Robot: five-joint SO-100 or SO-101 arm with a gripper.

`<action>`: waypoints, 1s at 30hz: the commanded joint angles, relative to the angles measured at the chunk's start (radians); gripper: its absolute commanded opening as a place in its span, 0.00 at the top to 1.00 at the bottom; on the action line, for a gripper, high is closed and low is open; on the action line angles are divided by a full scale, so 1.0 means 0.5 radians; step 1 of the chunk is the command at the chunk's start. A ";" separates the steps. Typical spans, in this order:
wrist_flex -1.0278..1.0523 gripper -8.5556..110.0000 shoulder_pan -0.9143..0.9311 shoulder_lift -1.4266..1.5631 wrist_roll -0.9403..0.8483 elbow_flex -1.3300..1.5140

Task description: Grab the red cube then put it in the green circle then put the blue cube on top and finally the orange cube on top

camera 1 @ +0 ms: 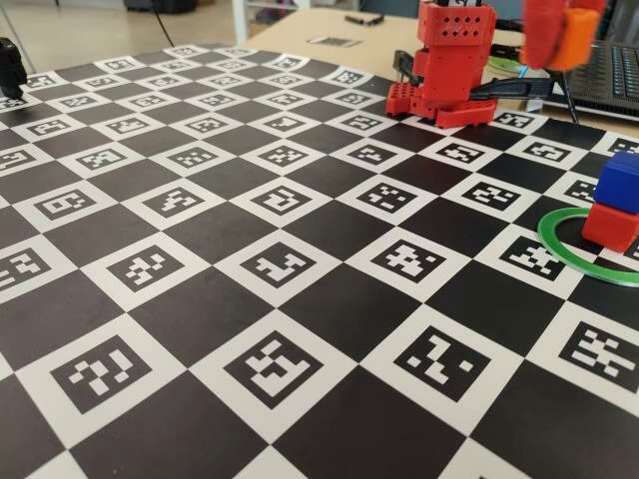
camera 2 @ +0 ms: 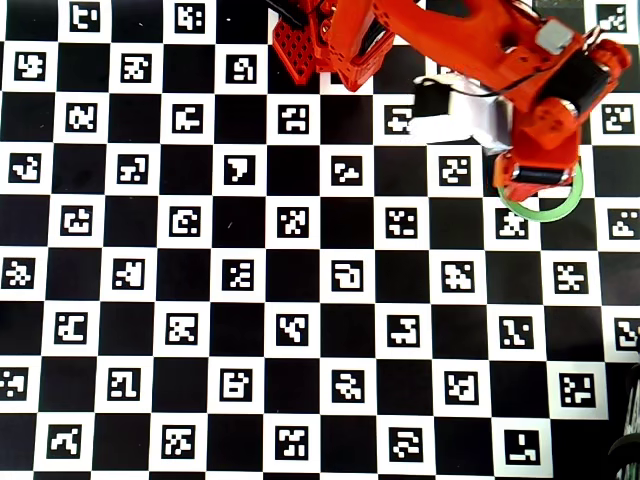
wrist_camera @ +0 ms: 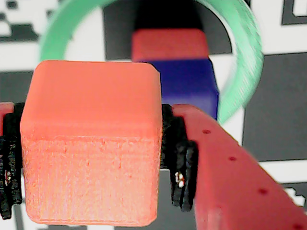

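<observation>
The orange cube (wrist_camera: 91, 143) fills the near part of the wrist view, with my gripper (wrist_camera: 96, 167) shut on its two sides. Below and beyond it the blue cube (wrist_camera: 189, 84) sits on top of the red cube (wrist_camera: 168, 44), both inside the green circle (wrist_camera: 247, 52). In the fixed view the orange cube (camera 1: 577, 40) hangs high in my gripper (camera 1: 559, 45), well above the blue cube (camera 1: 619, 182), the red cube (camera 1: 611, 226) and the green circle (camera 1: 559, 244) at the right edge. From overhead my gripper (camera 2: 540, 175) covers the stack, and only an arc of the green circle (camera 2: 560, 208) shows.
A black-and-white marker checkerboard (camera 1: 280, 269) covers the table. The red arm base (camera 1: 454, 60) stands at the far edge. A laptop (camera 1: 611, 80) lies behind it on the right, and a black object (camera 1: 10, 65) stands at the far left.
</observation>
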 commanded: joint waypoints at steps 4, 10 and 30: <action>0.147 0.84 -0.181 -0.086 0.169 -0.331; 0.150 0.84 -0.242 -0.215 0.224 -0.442; -0.012 0.83 -0.245 -0.224 0.242 -0.196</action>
